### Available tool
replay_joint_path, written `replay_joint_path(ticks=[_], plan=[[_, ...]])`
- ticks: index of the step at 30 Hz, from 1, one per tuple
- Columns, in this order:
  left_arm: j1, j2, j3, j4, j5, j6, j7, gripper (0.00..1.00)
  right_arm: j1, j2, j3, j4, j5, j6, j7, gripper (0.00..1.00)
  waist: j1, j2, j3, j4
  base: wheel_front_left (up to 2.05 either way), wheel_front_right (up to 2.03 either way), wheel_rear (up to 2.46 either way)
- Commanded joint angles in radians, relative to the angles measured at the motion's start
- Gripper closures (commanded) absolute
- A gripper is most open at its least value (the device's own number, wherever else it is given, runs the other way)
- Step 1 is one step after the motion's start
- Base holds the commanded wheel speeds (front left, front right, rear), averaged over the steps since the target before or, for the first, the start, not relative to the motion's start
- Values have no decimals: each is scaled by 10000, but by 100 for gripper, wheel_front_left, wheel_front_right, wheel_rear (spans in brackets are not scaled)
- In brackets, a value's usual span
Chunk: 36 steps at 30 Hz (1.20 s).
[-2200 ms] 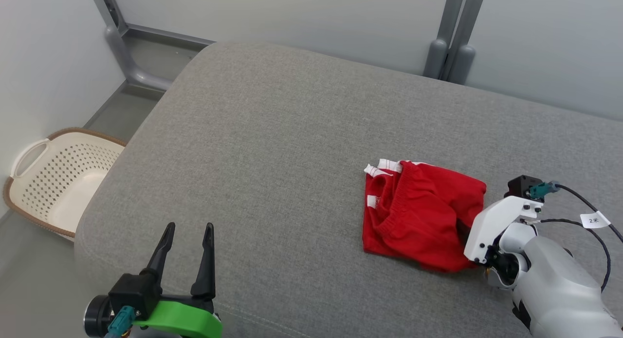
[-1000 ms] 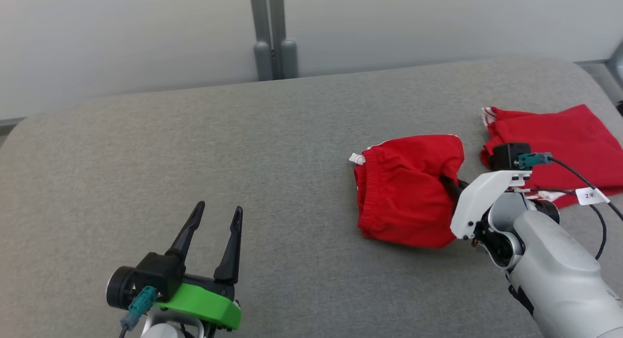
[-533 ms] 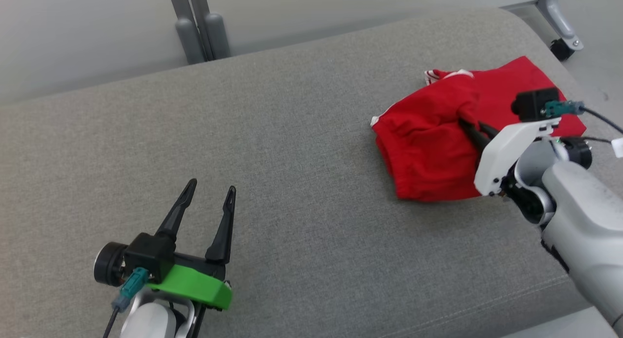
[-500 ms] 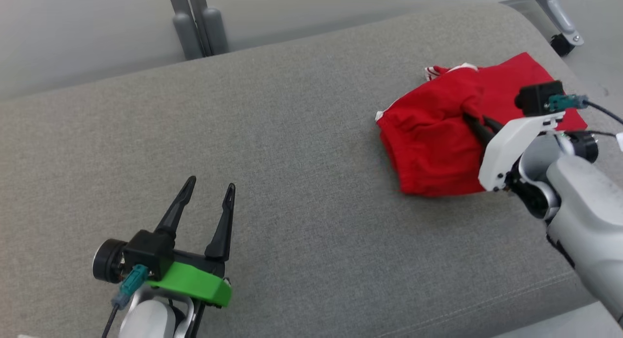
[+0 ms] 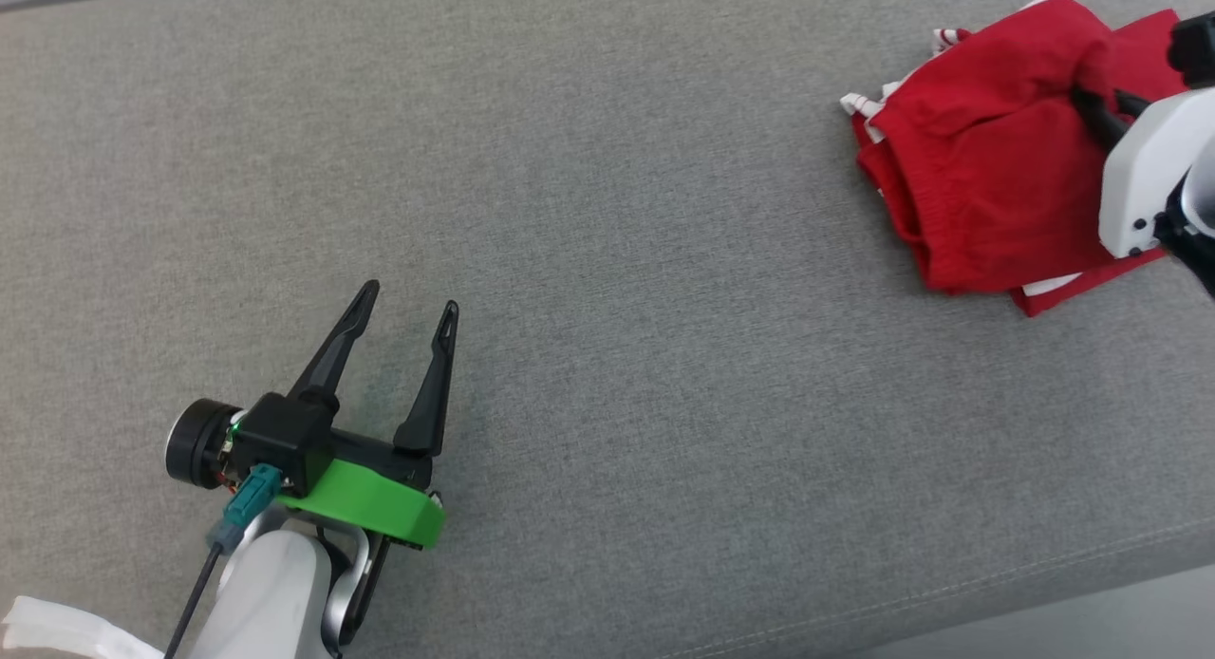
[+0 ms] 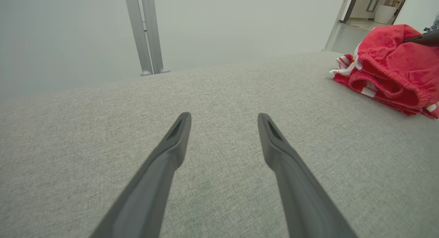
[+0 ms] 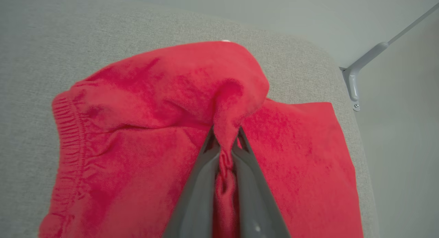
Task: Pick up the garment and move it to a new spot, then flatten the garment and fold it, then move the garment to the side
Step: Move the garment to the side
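The garment is a pair of red shorts with an elastic waistband and white trim, bunched at the right end of the grey cushion. My right gripper is shut on a raised fold of it, which shows pinched between the fingers in the right wrist view, garment, gripper. It lies partly on a second, flat red garment. My left gripper hovers open and empty over the bare cushion at the lower left, far from the shorts. From the left wrist, that gripper is open and the shorts lie at the far right.
The cushion's front edge runs across the lower right of the head view. Behind the cushion a pair of grey metal posts stands against the pale wall. A grey metal bracket sits past the cushion's right end.
The head camera has swung right and down. My right gripper, now shut on the shorts, has carried them to the right onto the second red garment. The left gripper stays open.
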Motion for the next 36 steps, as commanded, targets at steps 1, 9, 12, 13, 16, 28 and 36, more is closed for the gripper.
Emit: replay_joint_path(ticks=[1, 9, 12, 13, 16, 28, 36], plan=[[-203, 60, -26, -15, 23, -25, -24, 0, -119, -97, 2, 310, 116, -2, 42, 100, -1, -1, 510, 467, 0, 0, 0], [-119, -66, 66, 74, 0, -24, -24, 0, -326, -234, -94, 1948, 130, -2, -445, 50, -1, -1, 359, 694, 0, 0, 0], [-21, -144, 111, 113, -23, -24, -24, 0, -264, -69, -116, 2512, 151, -2, -595, 0, -1, -1, 111, 729, 0, 0, 0], [27, -163, 130, 122, -20, -24, -24, 0, -258, -13, -97, 2685, 74, -2, -693, 0, -1, -1, -7, 742, 0, 0, 0], [170, -207, 236, 149, -30, -19, -24, 0, -329, 79, -96, 2942, -129, -2, -1228, 0, -1, -1, -379, 783, 0, 0, 0], [1391, -160, 1564, 20, -464, 522, -24, 0, 1020, 242, -912, 967, 47, -2, -3873, 0, -1, -1, -2584, 971, 0, 0, 0], [2299, -72, 2223, -912, -785, 469, -26, 0, 3558, 695, -3095, -1552, -890, -1, -3912, 0, -1, -1, -3651, 1145, 0, 0, 0]])
